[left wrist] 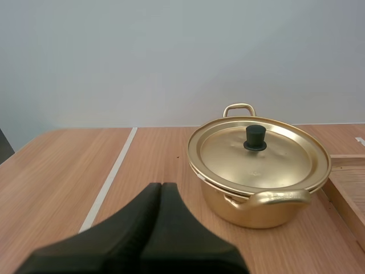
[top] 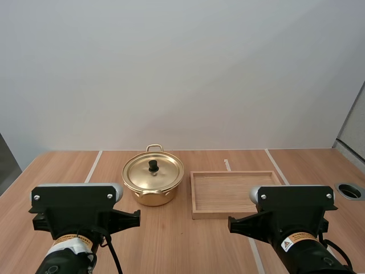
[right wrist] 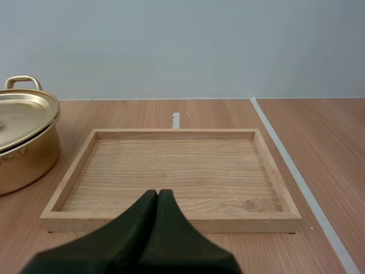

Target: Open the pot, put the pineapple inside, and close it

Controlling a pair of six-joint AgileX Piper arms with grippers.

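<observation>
A gold pot [top: 153, 181] stands at the table's middle with its lid [top: 153, 170] on, a black knob [top: 153, 166] at the lid's centre. In the left wrist view the pot [left wrist: 258, 194] is ahead of my left gripper [left wrist: 161, 186], whose fingers lie together as one dark wedge, well short of it. My right gripper [right wrist: 158, 194] is likewise shut on nothing, at the near rim of the wooden tray [right wrist: 171, 216], with the pot [right wrist: 23, 145] beside the tray. Both arms sit back at the near table edge in the high view.
The wooden tray [top: 234, 212] lies bare just right of the pot. White tape lines [top: 93, 166] run across the tabletop. A round cable hole [top: 349, 190] sits at the far right edge.
</observation>
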